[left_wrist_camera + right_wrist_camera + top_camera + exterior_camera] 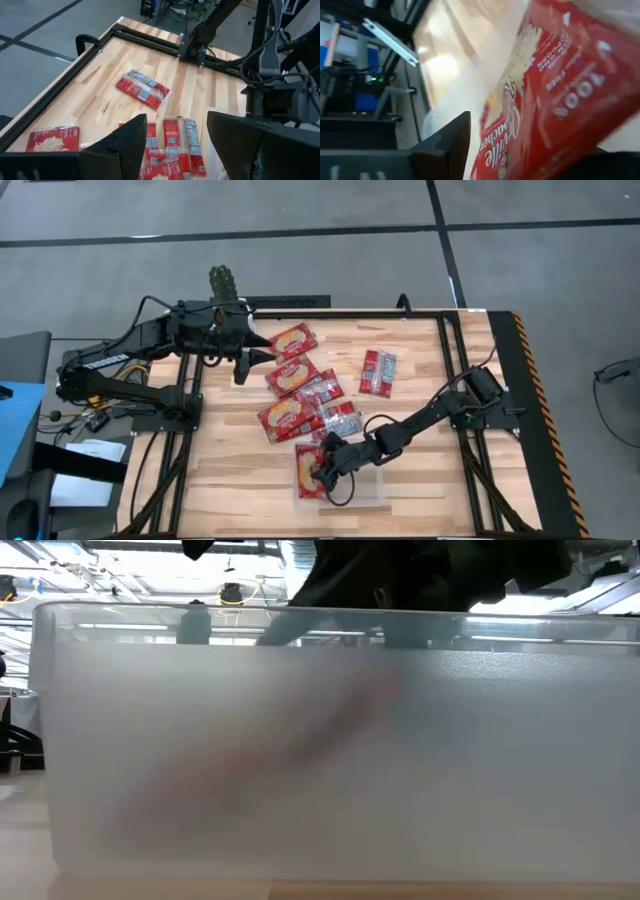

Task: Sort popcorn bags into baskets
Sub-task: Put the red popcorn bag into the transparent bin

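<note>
Several red popcorn bags lie flat in a loose group on the wooden table (291, 375), (290, 418), and a single bag with silver-blue marks (380, 372) lies apart from them. The clear tray (370, 490) stands near the near edge. One bag (310, 470) lies in the tray's left part, its end toward the rim. My right gripper (326, 470) is open low over that bag. In the right wrist view the tilted bag (555, 100) fills the gap between the fingers. My left gripper (245, 360) hovers open at the far left of the group, holding nothing. My right gripper (530, 160) stands open around the bag in the tray, with one finger (450, 145) beside the bag's long edge (490, 125) and the other largely hidden behind the bag. I cannot tell whether the fingers touch it.
A cactus in a white pot (225, 280) stands at the table's far left corner behind my left arm. In the low view the tray's frosted wall (320, 760) fills the picture, with a reddish blur behind it. Bare wood lies right of the tray and along the left side.
</note>
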`<action>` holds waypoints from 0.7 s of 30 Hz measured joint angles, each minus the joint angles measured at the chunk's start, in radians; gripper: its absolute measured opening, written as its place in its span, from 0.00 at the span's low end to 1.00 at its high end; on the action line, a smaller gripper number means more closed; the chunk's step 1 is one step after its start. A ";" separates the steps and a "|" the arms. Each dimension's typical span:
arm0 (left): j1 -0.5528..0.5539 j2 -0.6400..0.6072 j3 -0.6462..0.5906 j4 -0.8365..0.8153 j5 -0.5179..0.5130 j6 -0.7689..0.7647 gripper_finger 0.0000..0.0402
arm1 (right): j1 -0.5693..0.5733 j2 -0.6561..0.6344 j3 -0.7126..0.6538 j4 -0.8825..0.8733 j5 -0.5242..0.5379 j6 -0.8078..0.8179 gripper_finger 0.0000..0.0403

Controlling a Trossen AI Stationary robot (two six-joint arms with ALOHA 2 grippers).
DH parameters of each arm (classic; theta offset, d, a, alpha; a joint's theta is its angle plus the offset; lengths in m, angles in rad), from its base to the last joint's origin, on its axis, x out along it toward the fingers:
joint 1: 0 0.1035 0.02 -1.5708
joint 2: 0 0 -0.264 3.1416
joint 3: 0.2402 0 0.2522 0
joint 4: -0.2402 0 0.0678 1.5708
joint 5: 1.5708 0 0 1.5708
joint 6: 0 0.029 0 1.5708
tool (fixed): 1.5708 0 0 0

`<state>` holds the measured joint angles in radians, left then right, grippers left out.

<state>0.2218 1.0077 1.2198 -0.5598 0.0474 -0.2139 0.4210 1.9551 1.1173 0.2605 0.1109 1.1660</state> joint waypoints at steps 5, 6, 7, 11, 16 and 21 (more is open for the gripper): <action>0.000 0.000 0.000 -0.021 0.005 0.009 0.49 | 0.001 -0.019 0.013 -0.096 -0.015 0.012 0.50; 0.000 0.000 0.000 -0.025 0.005 0.008 0.49 | 0.001 -0.024 0.022 -0.129 -0.023 0.008 0.49; 0.000 0.000 0.000 -0.029 0.005 0.007 0.49 | 0.001 -0.031 0.030 -0.170 -0.033 -0.002 0.48; 0.000 0.000 0.000 -0.031 0.005 0.000 0.49 | 0.001 -0.037 0.093 -0.293 -0.061 -0.049 0.45; 0.000 0.000 0.000 -0.037 0.004 -0.008 0.49 | 0.001 -0.037 0.195 -0.503 -0.070 -0.116 0.42; 0.000 0.000 0.000 -0.117 -0.010 -0.016 0.49 | 0.001 -0.037 0.281 -0.695 -0.071 -0.181 0.40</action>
<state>0.2218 1.0077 1.2194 -0.6768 0.0372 -0.2295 0.4222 1.9182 1.3983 -0.4341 0.0402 0.9852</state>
